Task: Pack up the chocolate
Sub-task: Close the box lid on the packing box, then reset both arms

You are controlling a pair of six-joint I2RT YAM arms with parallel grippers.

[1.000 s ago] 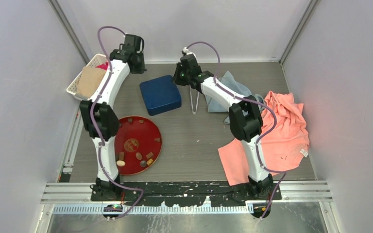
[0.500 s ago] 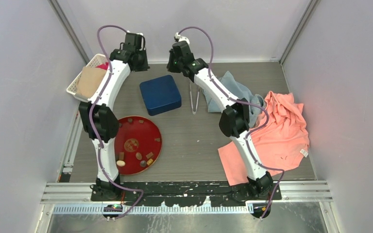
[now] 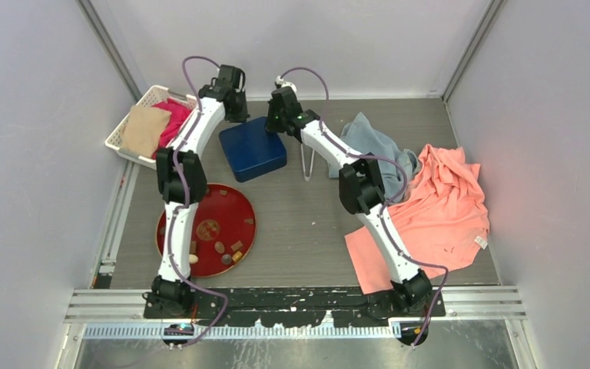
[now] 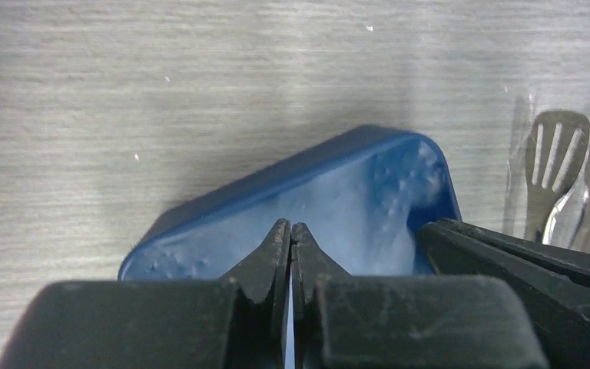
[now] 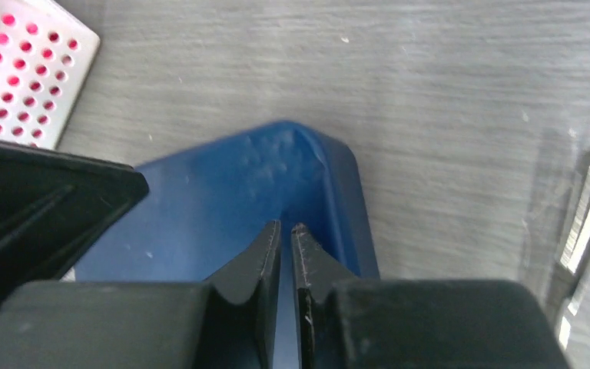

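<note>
grey wood-grain tabletop (image 3: 307,231) is sitting inside a booth with pale plain walls (image 3: 38,154), and a metal rail (image 3: 299,296) is running along the bottom of the top view. a salmon cloth (image 3: 445,207) is sprawling over the right side, with a grey-blue cloth (image 3: 376,142) bunching up just left of it.

hard-to-see stuff: the left arm is crossing over the left part of the red plate (image 3: 227,207) and hiding that bit. the blue box (image 3: 253,150) at upper centre is sitting with its lid on, so i can't tell what's inside. the black gripper bodies are eating up the lower half of both wrist views. the metal tongs (image 3: 307,161) are only peeking in at the right edge of each, partly cut off.

containers: the white basket (image 3: 148,94) at upper left is holding a tan cloth (image 3: 142,129) and a pink cloth (image 3: 173,115). the chocolate (image 3: 220,247) is lying on the plate at lower left, a handful of brown, tan and cream pieces mostly along its lower rim, well apart from the box.

the left gripper (image 4: 290,229) is hovering over the box with its jaws pressed together, gripping nothing. the right gripper (image 5: 286,229) is hanging just beside it over the box's corner, jaws closed down to a hairline slit, nothing between them. i can't tell if either one is touching the lid.
</note>
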